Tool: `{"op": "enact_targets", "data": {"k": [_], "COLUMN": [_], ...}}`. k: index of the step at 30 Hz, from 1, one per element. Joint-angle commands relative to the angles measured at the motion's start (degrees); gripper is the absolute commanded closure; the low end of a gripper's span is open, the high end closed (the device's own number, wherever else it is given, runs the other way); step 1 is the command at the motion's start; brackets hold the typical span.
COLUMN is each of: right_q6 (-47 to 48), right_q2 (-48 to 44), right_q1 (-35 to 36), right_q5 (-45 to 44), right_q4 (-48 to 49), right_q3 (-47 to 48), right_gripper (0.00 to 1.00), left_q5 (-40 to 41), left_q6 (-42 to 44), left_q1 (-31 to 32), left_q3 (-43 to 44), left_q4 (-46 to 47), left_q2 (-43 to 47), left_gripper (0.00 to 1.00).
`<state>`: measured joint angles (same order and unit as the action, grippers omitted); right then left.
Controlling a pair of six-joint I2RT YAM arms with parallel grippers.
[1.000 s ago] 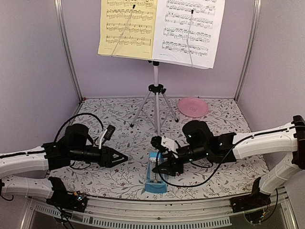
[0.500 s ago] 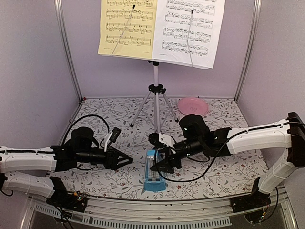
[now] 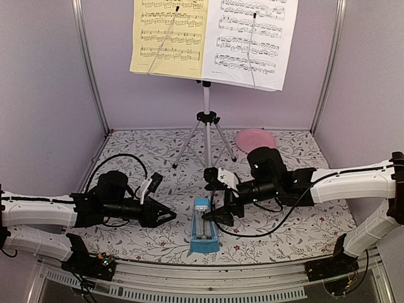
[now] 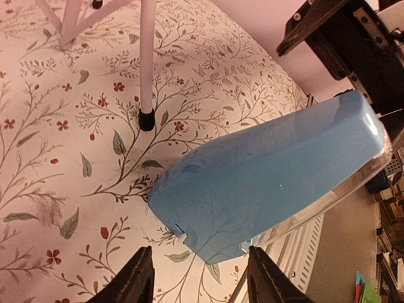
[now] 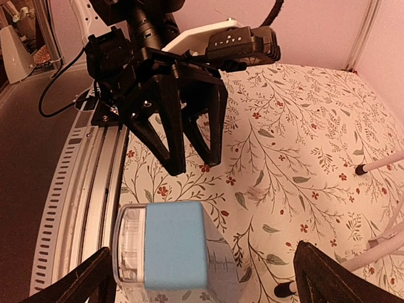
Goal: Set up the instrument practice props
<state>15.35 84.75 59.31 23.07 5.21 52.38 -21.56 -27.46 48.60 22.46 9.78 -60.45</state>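
The blue metronome (image 3: pixel 203 228) is standing on the desk (image 3: pixel 139 154) between the pincers. The left pincer (image 3: pixel 169 216) is half open and the right pincer (image 3: pixel 213 218) is gaping wide, both gripping nothing. Hazard: closing on the tapered shell is risking it squirting free.

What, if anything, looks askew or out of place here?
Nothing clearly wrong. The yellow sheet and white sheet sit side by side on the music stand, their bottom edges sloping slightly down to the right. The blue metronome sits between the open left gripper and right gripper, neither closed on it.
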Motion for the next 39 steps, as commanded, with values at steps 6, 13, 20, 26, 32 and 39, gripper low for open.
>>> {"op": "enact_targets", "data": {"k": [6, 13, 20, 26, 32, 39], "right_q6": [-10.88, -27.85, -45.56, -55.63, -53.11, -47.63], "right_q2": [-6.67, -11.39, -18.85, -22.24, -19.1, -11.78], "right_q1": [-0.07, -0.05, 0.84, 3.56, 7.45, 13.25], "right_q5": [-6.12, -10.7, -21.46, -28.74, -30.03, -38.73], "right_q4": [-0.34, -2.88, -10.41, -18.52, -19.26, -27.27], "right_q3": [-3.66, -4.88, -4.71, -3.97, -1.15, 5.99], "right_gripper": [0.01, 0.01, 0.01, 0.01, 0.01, 0.01], "left_q5": [1.44, 2.54, 4.63, 5.35, 5.17, 13.31], "left_q6": [3.7, 3.21, 2.91, 3.39, 3.88, 4.12], "left_q1": [5.92, 10.82, 15.26, 17.94, 18.97, 19.07], "left_q3": [-1.71, 0.11, 5.58, 11.55, 16.62, 8.85], "left_q4": [0.1, 10.15, 19.23, 23.9, 24.81, 24.1], "left_q2": [-6.69, -15.67, -25.04, -33.5, -38.86, -27.72], "left_gripper": [0.66, 0.73, 0.77, 0.78, 0.77, 0.66]}}
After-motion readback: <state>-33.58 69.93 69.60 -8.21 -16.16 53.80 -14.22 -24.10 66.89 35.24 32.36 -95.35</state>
